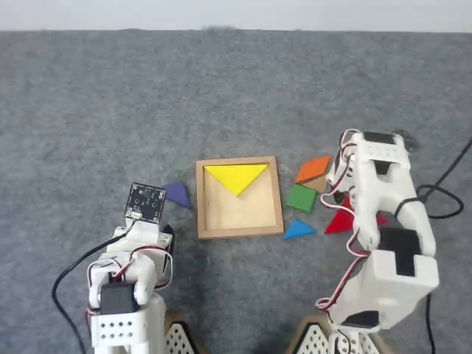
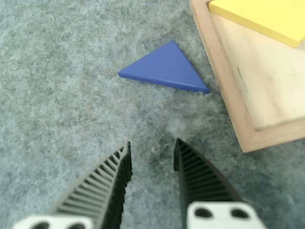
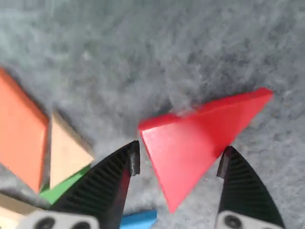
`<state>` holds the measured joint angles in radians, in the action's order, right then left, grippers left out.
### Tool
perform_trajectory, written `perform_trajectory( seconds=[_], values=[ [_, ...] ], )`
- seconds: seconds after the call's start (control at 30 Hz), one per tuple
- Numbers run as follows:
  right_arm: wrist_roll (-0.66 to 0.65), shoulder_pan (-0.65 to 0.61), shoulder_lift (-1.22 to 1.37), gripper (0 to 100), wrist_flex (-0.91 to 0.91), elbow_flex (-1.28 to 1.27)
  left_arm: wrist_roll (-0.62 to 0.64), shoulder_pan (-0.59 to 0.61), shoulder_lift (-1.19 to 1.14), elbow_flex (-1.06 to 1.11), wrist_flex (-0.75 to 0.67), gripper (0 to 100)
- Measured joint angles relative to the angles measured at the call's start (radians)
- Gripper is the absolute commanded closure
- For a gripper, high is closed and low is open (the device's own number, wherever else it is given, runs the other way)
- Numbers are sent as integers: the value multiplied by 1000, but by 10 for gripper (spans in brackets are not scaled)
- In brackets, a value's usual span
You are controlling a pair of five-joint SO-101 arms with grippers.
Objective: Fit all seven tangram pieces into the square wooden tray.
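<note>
On my high view the tray (image 1: 240, 234) sits mid-frame, with a triangle (image 1: 236, 177) in its upper part. A second triangle (image 1: 178, 195) lies just left of it, and five pieces (image 1: 302, 198) are bunched on its right.

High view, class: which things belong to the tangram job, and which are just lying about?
Job: wooden tray, yellow triangle, indigo triangle, orange piece, tan piece, green square, blue triangle, red triangle.
Lying about: grey mat, pale wall strip.

Yellow triangle (image 1: 236, 177) in tray (image 1: 240, 234); purple triangle (image 1: 178, 195) left; orange (image 1: 313, 168), green (image 1: 302, 198), blue (image 1: 298, 229), red (image 1: 341, 221) pieces right.
</note>
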<state>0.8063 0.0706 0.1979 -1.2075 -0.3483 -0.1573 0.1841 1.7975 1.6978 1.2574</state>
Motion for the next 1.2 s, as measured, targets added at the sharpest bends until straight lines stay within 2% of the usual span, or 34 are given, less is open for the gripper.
perform_trajectory(
  seconds=[0.23, 0.5, 0.73, 0.97, 1.2],
  values=[
    [8, 75, 0, 746, 41, 2, 0, 0, 0, 0, 0, 859],
    [8, 80, 0, 741, 49, 2, 0, 0, 0, 0, 0, 859],
    [-21, 81, 0, 622, 51, 74, 0, 0, 0, 0, 0, 859],
    [48, 81, 2, 670, 63, 77, 0, 0, 0, 0, 0, 859],
    [58, 81, 2, 706, 161, -3, 0, 0, 0, 0, 0, 859]
  ],
)
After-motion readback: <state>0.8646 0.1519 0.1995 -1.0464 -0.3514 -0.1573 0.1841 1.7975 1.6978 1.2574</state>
